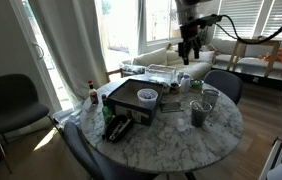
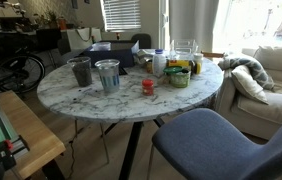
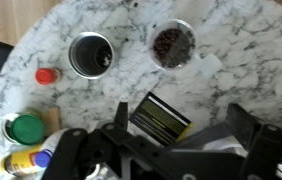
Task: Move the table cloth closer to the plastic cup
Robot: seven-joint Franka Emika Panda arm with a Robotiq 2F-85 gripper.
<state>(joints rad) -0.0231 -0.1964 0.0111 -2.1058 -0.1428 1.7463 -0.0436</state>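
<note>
In the wrist view a folded dark cloth with yellow stripes (image 3: 161,119) lies on the marble table (image 3: 231,70), just below two cups. One is a grey cup (image 3: 90,54), the other a clear plastic cup (image 3: 173,44) with dark contents. Both cups show in both exterior views, the plastic one (image 2: 107,75) beside the grey one (image 2: 80,70). My gripper (image 1: 188,56) hangs high above the table's far side. In the wrist view its jaws (image 3: 186,135) are spread wide above the cloth and hold nothing.
A red cap (image 3: 46,75), a green-lidded jar (image 3: 26,128) and a yellow bottle (image 3: 21,160) stand to one side. A black tray with a bowl (image 1: 133,98) and more jars fill the rest of the table. Chairs (image 2: 216,140) ring it.
</note>
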